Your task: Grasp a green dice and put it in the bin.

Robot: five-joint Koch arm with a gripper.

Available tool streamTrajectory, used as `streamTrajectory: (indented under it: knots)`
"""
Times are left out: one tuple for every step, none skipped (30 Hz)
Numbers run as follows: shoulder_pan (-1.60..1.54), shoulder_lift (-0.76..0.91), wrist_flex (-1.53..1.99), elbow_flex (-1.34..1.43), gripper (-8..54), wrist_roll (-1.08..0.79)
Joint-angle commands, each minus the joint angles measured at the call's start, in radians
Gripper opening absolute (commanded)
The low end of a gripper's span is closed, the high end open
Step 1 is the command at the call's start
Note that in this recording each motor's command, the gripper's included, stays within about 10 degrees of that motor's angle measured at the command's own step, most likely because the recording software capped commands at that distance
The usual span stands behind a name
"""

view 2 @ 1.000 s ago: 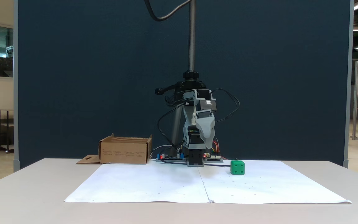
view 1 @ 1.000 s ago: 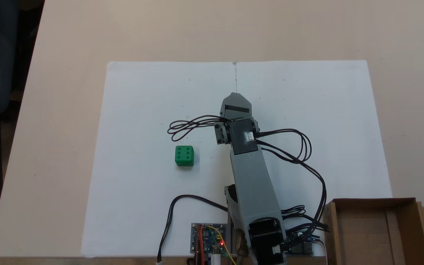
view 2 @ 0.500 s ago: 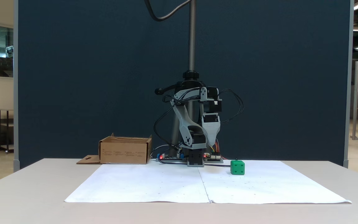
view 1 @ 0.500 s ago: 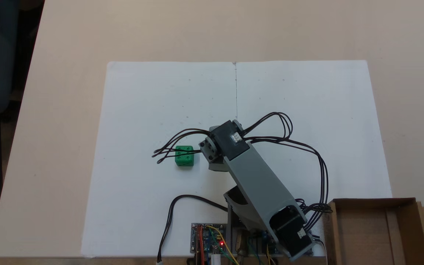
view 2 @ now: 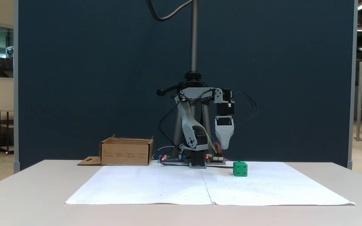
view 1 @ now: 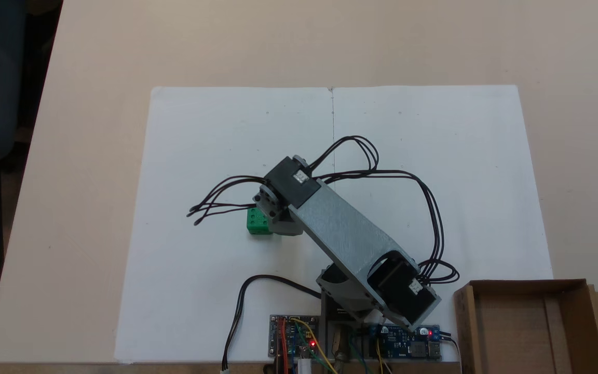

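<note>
Sitting on the left sheet of the white paper (view 1: 216,156), in the top-down fixed view: green dice (view 1: 256,223), nearer the paper's near edge than its far one, partly covered from the right by the arm's wrist. In the side-on fixed view, the same dice (view 2: 240,168) resting flat on the paper (view 2: 156,188), right of the centre seam, pips showing on its faces.

Hanging nose-down above the table: gripper (view 2: 224,147), tip well clear of the paper and a little left of the dice in that side-on view (jaws lined up one behind the other, so open or closed cannot be told). Seen from above, hidden under the wrist motor (view 1: 288,184), black cables (view 1: 216,200) looping out to the left over the paper.

Bolted at the near edge of the table (view 1: 96,52): arm base, with circuit boards (view 1: 294,337) beside it, red lights lit.

Parked at the near right corner from above: bin (view 1: 579,291), open-topped, flap with a slot folded outward; from the side, bin (view 2: 126,153) at the left, well apart from the dice.
</note>
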Motion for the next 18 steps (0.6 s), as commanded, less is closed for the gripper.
streamTrajectory:
  knots:
    - [-0.018,-0.017,-0.092,-0.046,41.6,0.109]
    - [-0.018,-0.028,-0.106,-0.046,41.6,0.107]
    - [-0.018,-0.041,-0.121,-0.046,41.6,0.107]
    - [-0.018,-0.048,-0.132,-0.046,41.6,0.107]
    - [-0.018,-0.055,-0.143,-0.046,41.6,0.107]
    - [-0.023,-0.067,-0.150,-0.046,41.6,0.109]
    - [-0.028,-0.075,-0.153,-0.046,41.6,0.107]
    - [-0.034,-0.087,-0.156,-0.046,41.6,0.107]
    - [-0.038,-0.101,-0.156,-0.046,41.6,0.109]
    - [-0.044,-0.114,-0.156,-0.044,41.6,0.109]
    - [-0.051,-0.126,-0.156,-0.044,41.7,0.109]
    - [-0.058,-0.130,-0.155,-0.043,41.7,0.109]
    - [-0.067,-0.133,-0.155,-0.041,41.6,0.109]
    - [-0.077,-0.135,-0.156,-0.038,41.7,0.109]
    - [-0.084,-0.135,-0.155,-0.037,41.7,0.109]
    - [-0.095,-0.137,-0.153,-0.035,41.7,0.110]
    - [-0.100,-0.138,-0.153,-0.034,41.7,0.110]
    - [-0.106,-0.143,-0.152,-0.032,41.7,0.114]
